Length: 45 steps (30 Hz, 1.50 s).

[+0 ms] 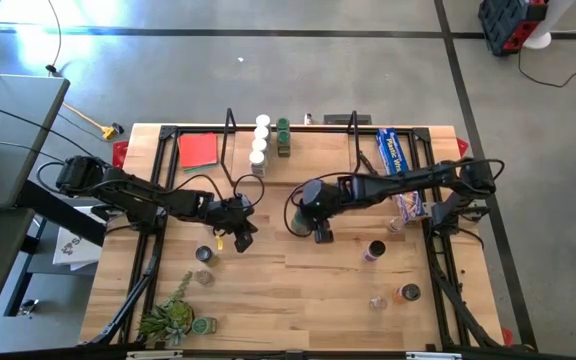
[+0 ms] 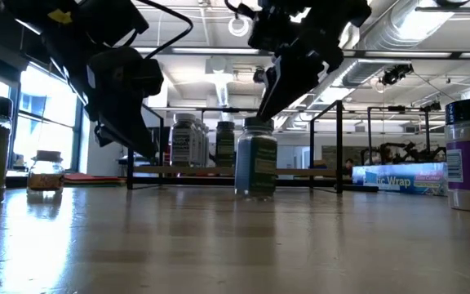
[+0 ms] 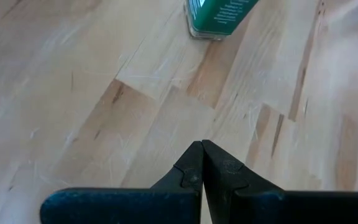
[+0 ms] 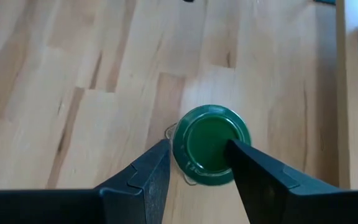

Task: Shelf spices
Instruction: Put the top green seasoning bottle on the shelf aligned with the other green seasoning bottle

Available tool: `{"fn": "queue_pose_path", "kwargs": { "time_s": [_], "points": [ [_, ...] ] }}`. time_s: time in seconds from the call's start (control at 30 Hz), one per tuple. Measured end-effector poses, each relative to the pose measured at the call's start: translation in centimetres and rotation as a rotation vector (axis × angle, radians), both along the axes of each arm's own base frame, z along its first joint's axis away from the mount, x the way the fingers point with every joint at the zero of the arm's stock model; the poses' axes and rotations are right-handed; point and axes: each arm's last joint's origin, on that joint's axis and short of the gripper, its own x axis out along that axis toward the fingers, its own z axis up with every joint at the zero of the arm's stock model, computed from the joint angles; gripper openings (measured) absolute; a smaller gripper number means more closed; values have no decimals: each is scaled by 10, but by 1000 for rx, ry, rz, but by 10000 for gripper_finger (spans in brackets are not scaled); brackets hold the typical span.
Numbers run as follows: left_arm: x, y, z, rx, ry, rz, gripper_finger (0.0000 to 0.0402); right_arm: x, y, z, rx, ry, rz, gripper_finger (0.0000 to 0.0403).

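Observation:
My right gripper [image 4: 201, 163] is part open around a spice jar with a green lid [image 1: 298, 222] that stands on the table in front of the shelf [image 1: 290, 160]. The shelf's wooden board carries several spice jars with white and green tops [image 1: 261, 140]. My left gripper [image 3: 201, 149] hangs shut just above bare table, left of that jar, with nothing in it. In the left wrist view a green-labelled jar [image 3: 219, 15] stands on the wood ahead of it. In the low view the left gripper [image 2: 137, 135] is left of the jar [image 2: 255, 163]. My right gripper is open around the jar's green lid [image 4: 211, 146], one finger [image 4: 157, 171] on each side of the round top. The fingers slant down onto it from above and from the table's right. The jar stands upright with its base [image 2: 255, 193] on the table.
Loose spice jars stand on the near left [image 1: 204, 253] and the near right [image 1: 375, 250] of the table. A green plant [image 1: 173, 315] sits at the near left corner, a flat red square [image 1: 198, 150] at the far left, a long blue box [image 1: 396, 150] at the far right.

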Motion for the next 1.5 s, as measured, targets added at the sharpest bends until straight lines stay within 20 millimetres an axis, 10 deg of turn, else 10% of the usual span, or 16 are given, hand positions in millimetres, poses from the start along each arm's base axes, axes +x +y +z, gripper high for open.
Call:
{"fn": "queue_pose_path", "kwargs": {
  "time_s": [0.43, 0.7, 1.03, 1.5],
  "points": [
    [0, 0, 0, 1, 2, -3, 0, 11, 5, 37, -24, -54, 176, 249],
    [0, 0, 0, 0, 2, -4, 0, 13, -3, 12, -192, 57, 489, 313],
    [0, 0, 0, -1, 2, -5, 0, 23, -13, -6, -222, 77, 533, 309],
    [0, 0, 0, 6, 2, -16, 0, 24, -11, -1, -99, 60, 445, 186]
  ]
}}
